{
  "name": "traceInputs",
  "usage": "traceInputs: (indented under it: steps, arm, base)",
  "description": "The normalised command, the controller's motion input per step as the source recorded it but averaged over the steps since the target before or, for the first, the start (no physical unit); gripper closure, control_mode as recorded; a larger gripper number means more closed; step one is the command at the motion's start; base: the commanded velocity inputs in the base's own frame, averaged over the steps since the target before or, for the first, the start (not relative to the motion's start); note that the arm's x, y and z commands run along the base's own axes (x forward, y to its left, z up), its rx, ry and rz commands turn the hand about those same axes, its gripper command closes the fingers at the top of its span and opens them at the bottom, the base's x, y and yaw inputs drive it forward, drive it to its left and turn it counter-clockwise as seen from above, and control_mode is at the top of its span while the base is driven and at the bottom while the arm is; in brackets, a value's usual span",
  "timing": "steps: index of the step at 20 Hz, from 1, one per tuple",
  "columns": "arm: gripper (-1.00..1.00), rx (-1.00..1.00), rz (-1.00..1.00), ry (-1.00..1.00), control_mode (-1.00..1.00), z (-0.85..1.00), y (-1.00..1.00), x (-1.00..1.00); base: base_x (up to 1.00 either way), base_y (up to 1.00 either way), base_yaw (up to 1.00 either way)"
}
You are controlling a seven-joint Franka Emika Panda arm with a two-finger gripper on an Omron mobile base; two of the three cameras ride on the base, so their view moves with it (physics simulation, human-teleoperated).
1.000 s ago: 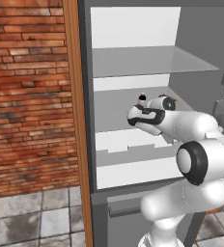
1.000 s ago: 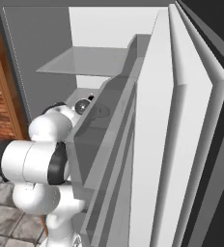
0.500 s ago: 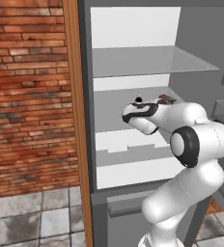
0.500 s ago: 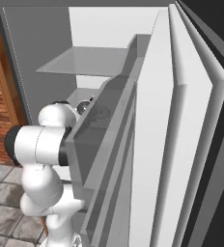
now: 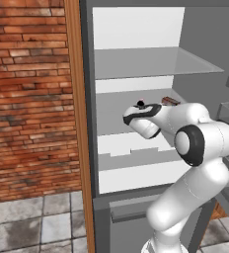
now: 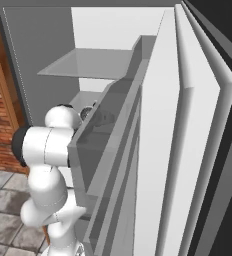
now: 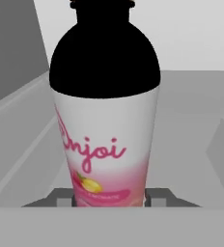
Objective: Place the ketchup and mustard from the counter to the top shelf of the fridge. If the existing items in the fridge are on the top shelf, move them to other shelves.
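A pink bottle with a black cap, one of the existing items, stands upright close in front of the hand camera. My gripper is shut on it, its grey fingertips pressed to the bottle's lower sides. The bottle's base is hidden, so I cannot tell whether it rests on the shelf. In the left base view my hand reaches into the fridge over the second grey shelf, below the top shelf. A reddish-brown box lies just behind my forearm. The ketchup, mustard and counter are out of view.
A brick wall and a wooden post stand left of the fridge. A white drawer tray sits under the second shelf. The open fridge door with its grey bins hangs close on the right of my arm.
My elbow has lifted and my hand has edged a little left inside the fridge at the second shelf's height. The pink bottle stays between the fingers.
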Motion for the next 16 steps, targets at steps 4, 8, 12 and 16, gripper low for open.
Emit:
traceInputs:
  steps: [4, 8, 12, 16]
  arm:
    - [-1.0, 0.0, 0.0, 0.0, -1.0, 0.0, 0.0, 0.01]
    - [-1.0, 0.0, 0.0, 0.0, -1.0, 0.0, 0.0, -0.13]
    - [-1.0, 0.0, 0.0, 0.0, -1.0, 0.1, 0.0, -0.57]
    - [-1.0, 0.0, 0.0, -0.04, -1.0, 0.47, 0.0, -0.87]
  base:
    - [0.0, 0.0, 0.0]
    - [0.0, 0.0, 0.0]
    - [0.0, 0.0, 0.0]
    - [0.0, 0.0, 0.0]
